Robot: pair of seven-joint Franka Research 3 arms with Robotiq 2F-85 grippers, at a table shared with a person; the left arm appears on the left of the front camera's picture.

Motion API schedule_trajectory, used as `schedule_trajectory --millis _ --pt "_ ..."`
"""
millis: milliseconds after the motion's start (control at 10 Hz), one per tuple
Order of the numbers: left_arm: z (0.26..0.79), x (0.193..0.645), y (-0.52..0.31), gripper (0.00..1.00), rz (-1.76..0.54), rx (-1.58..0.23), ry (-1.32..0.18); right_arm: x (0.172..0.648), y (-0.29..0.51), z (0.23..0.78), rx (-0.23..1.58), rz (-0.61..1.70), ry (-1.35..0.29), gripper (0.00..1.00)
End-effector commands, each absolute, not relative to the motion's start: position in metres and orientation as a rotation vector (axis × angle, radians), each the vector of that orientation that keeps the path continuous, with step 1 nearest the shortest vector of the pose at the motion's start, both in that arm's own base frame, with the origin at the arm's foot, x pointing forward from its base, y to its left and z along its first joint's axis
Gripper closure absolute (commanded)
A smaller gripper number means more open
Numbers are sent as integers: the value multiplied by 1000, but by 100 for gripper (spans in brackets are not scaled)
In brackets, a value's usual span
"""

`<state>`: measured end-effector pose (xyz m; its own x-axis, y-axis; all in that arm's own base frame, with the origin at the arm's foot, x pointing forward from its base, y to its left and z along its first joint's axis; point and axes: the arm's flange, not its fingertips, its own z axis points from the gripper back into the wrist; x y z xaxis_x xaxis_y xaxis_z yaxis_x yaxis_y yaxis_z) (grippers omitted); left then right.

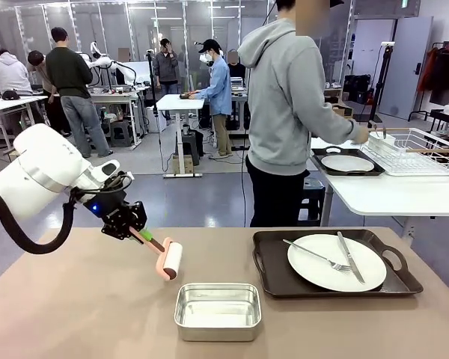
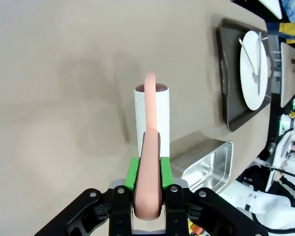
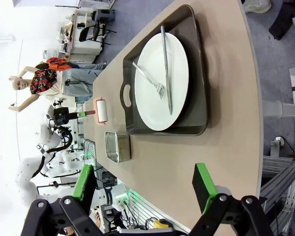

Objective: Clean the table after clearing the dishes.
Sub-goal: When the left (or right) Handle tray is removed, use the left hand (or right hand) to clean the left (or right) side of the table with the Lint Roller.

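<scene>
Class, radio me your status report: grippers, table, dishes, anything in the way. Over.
Left gripper shut on lint roller, over table. Right gripper open, empty. One tray with plate, fork, knife not yet cleared. Steel pan mid-table, beside roller.

beige-brown table (image 1: 75,314), dark handled tray (image 1: 273,278) at its right, steel pan (image 1: 217,334) near the front middle

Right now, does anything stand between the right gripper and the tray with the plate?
Nothing visible does. Only bare table lies between the right gripper, jaws open, and the tray holding the plate; the steel pan sits off to one side.
</scene>
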<state>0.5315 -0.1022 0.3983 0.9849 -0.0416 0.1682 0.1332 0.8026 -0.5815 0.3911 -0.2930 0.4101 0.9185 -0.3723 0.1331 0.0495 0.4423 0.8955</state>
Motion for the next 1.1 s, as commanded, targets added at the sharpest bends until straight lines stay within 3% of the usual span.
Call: schedule_trajectory --millis 0,1000 --pt "386 540 -87 79 -72 -698 -153 391 -292 413 1085 -264 -338 0" --pt "297 560 37 79 -44 -835 -95 391 -292 413 1085 -264 -338 0"
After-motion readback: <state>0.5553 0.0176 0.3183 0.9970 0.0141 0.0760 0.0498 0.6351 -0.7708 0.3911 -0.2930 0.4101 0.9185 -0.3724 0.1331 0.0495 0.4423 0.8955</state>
